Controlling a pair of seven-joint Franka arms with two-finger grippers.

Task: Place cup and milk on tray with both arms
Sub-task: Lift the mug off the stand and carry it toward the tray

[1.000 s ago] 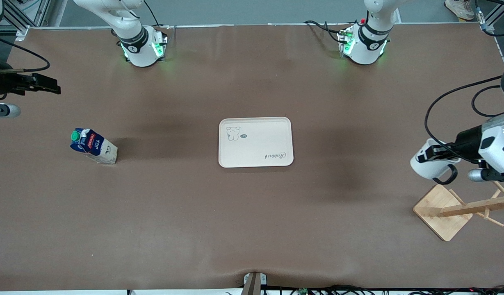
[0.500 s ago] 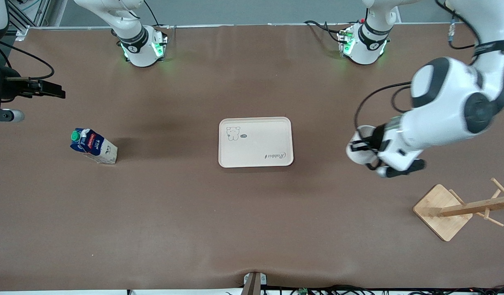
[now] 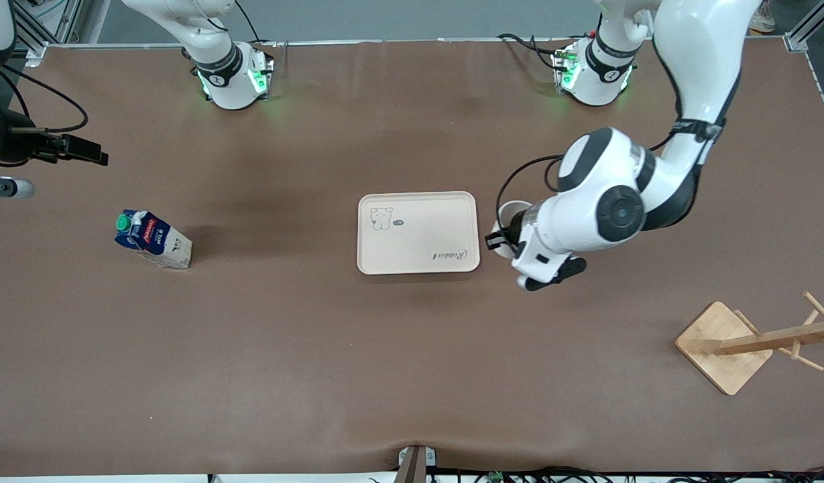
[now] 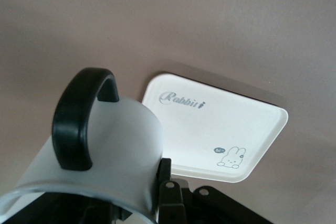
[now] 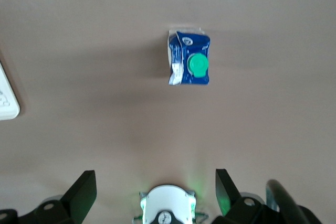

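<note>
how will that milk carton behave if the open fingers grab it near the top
The milk carton stands tall on a small base, so a nudge up high would probably tip it. Its thin walls look likely to dent under a hard squeeze. The round green cap gives the right gripper little flat surface.

Both arms are glossy white with rounded joints and black bands. The left arm (image 3: pixel 613 201) carries a black cable loop. Both bases (image 3: pixel 234 80) glow green. The grippers are black.

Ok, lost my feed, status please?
Left tool shut on cup, beside tray. Right tool open, above milk. Tray bare, nothing in the way.
</note>
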